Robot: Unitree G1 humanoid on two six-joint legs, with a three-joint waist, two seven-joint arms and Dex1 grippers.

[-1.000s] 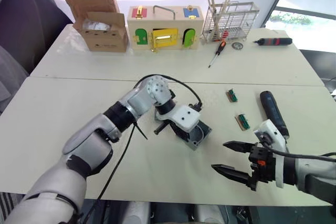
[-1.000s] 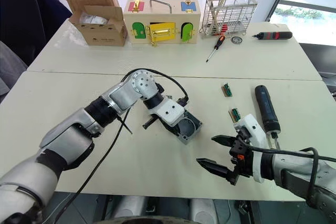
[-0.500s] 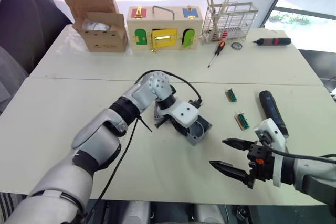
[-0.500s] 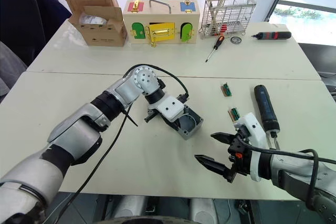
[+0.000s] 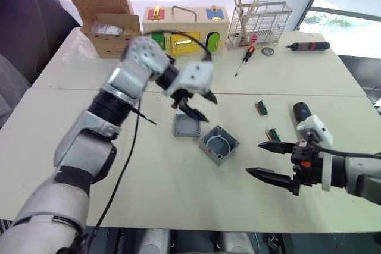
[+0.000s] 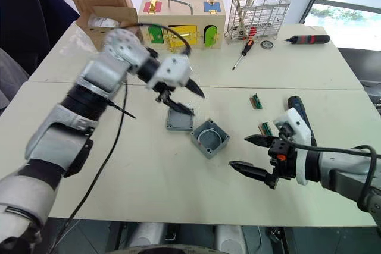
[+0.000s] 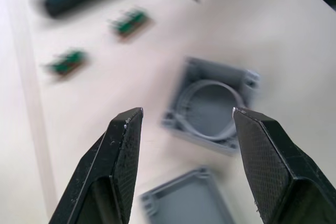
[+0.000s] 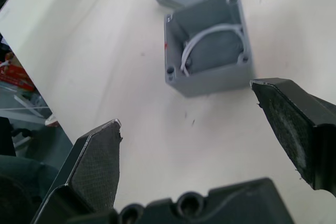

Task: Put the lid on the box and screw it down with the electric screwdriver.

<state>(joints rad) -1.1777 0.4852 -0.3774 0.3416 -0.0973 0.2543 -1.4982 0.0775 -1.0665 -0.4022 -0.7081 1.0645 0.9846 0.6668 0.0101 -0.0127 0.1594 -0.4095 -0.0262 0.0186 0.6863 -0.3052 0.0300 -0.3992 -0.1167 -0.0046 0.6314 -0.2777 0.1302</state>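
Observation:
The grey box (image 5: 219,144) sits open side up in the middle of the table, a loose white ring of cord showing inside. The flat grey lid (image 5: 186,125) lies on the table just behind and to the left of the box, touching or nearly touching its corner. My left gripper (image 5: 195,100) hangs open above the lid with nothing between its fingers; its wrist view looks down on the box (image 7: 210,106) and lid (image 7: 186,203). My right gripper (image 5: 269,160) is open and empty, low over the table right of the box. The black electric screwdriver (image 5: 300,110) lies behind it, partly hidden.
Two small green circuit boards (image 5: 262,108) (image 5: 274,135) lie right of the box. At the back stand a cardboard carton (image 5: 110,25), a wooden box with coloured doors (image 5: 184,31) and a wire rack (image 5: 260,23). A manual screwdriver (image 5: 245,60) and a red-banded black tool (image 5: 309,46) lie nearby.
My left gripper has opened and lifted up and back from the box. The lid now lies uncovered beside the box. My right gripper rose slightly.

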